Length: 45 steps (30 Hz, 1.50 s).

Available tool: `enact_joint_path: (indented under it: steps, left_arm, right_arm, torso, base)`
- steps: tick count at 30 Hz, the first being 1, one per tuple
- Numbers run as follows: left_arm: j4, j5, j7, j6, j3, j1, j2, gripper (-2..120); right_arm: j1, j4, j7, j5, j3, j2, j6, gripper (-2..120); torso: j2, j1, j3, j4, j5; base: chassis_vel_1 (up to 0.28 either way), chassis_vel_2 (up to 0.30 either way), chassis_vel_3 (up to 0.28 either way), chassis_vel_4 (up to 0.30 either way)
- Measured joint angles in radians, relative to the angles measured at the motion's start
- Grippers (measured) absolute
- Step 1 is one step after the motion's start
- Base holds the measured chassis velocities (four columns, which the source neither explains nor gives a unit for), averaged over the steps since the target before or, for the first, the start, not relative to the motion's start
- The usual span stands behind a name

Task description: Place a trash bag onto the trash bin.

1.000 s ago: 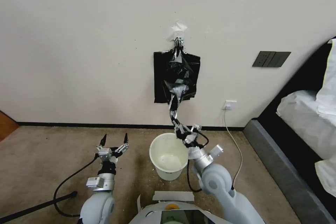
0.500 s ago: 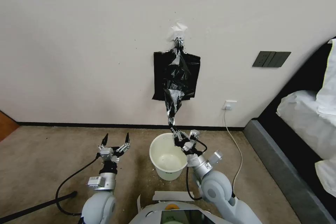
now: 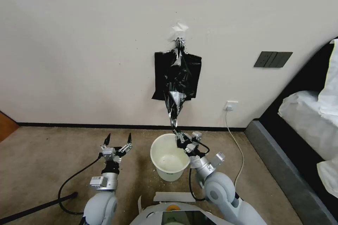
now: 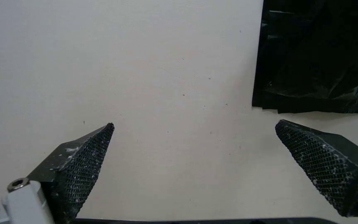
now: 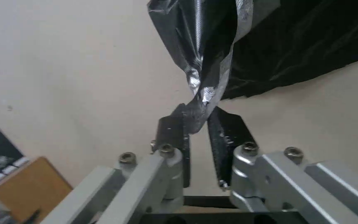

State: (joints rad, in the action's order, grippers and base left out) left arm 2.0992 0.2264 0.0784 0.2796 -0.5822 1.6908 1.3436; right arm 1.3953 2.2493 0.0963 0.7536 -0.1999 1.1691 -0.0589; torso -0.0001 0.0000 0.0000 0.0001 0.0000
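Head view: right gripper point(image 3: 177, 136) is letting go of the low tip of the trash bag point(image 3: 175, 88), pulled into a thin twist up to the wall hook; the trash bin point(image 3: 169, 156) sits just under this claw.
Left gripper point(image 3: 118, 141): spread wide, holding nothing, well off to the side of the bin.
Left wrist view: fingers point(image 4: 84, 161) wide apart, facing bare wall.
Right wrist view: pads point(image 5: 224, 127) are parting around crinkly black plastic.
Feel: probably very light, soft, slippery and easy to rip; best held by a bunched edge.
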Motion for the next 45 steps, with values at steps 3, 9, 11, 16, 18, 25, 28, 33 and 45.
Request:
enact_joint_path:
  steps: [3, 9, 11, 16, 18, 25, 28, 33, 45]
  left_arm:
    - [0.001, 0.000, 0.000, 0.000, 0.000, 0.000, 0.000, 100]
    - [0.005, 0.000, 0.001, -0.001, 0.006, -0.002, -0.003, 100]
    - [0.007, 0.000, 0.001, -0.002, 0.007, -0.002, -0.003, 100]
    - [0.013, 0.000, 0.001, -0.003, 0.010, 0.002, -0.002, 100]
    - [0.016, -0.001, 0.001, -0.003, 0.011, 0.005, 0.000, 100]
    - [0.021, -0.003, 0.001, -0.004, 0.014, 0.006, 0.003, 100]
    - [0.024, -0.004, 0.001, -0.006, 0.016, 0.006, 0.004, 100]
    - [0.033, -0.004, 0.001, -0.007, 0.013, 0.012, 0.003, 100]
    - [0.044, -0.030, 0.002, -0.007, 0.023, 0.024, 0.016, 100]
  right_arm:
    - [0.016, 0.004, 0.013, -0.039, -0.015, -0.011, -0.007, 25]
    - [0.110, 0.021, 0.045, -0.264, -0.054, -0.020, -0.010, 48]
    - [0.127, 0.027, 0.054, -0.314, -0.063, -0.021, -0.008, 55]
    - [0.163, 0.065, 0.072, -0.488, -0.107, -0.037, -0.003, 73]
    - [0.181, 0.092, 0.068, -0.545, -0.136, -0.056, -0.005, 84]
    - [0.256, 0.121, 0.049, -0.538, -0.180, -0.076, -0.034, 100]
    - [0.269, 0.122, 0.050, -0.535, -0.189, -0.076, -0.055, 100]
    - [0.277, 0.129, 0.061, -0.531, -0.202, -0.077, -0.085, 100]
    - [0.080, 0.138, 0.078, -0.662, -0.164, -0.196, -0.117, 100]
  torso:
    - [0.000, 0.000, 0.000, 0.0000, 0.0001]
    - [0.000, 0.000, 0.000, -0.0003, 0.0001]
    - [0.000, 0.000, 0.000, -0.0003, 0.0001]
    - [0.000, 0.000, 0.000, -0.0002, 0.0000]
    - [0.000, 0.000, 0.000, 0.0000, 0.0000]
    - [0.000, 0.000, 0.000, -0.0002, 0.0000]
    - [0.000, 0.000, 0.000, -0.0002, 0.0000]
    - [0.000, 0.000, 0.000, -0.0003, 0.0001]
    - [0.000, 0.000, 0.000, 0.0001, 0.0002]
  base:
    - [0.000, 0.000, 0.000, 0.000]
    - [0.000, 0.000, 0.000, 0.000]
    - [0.000, 0.000, 0.000, 0.000]
    - [0.000, 0.000, 0.000, 0.000]
    - [0.000, 0.000, 0.000, 0.000]
    - [0.000, 0.000, 0.000, 0.000]
    - [0.000, 0.000, 0.000, 0.000]
    - [0.000, 0.000, 0.000, 0.000]
    - [0.000, 0.000, 0.000, 0.000]
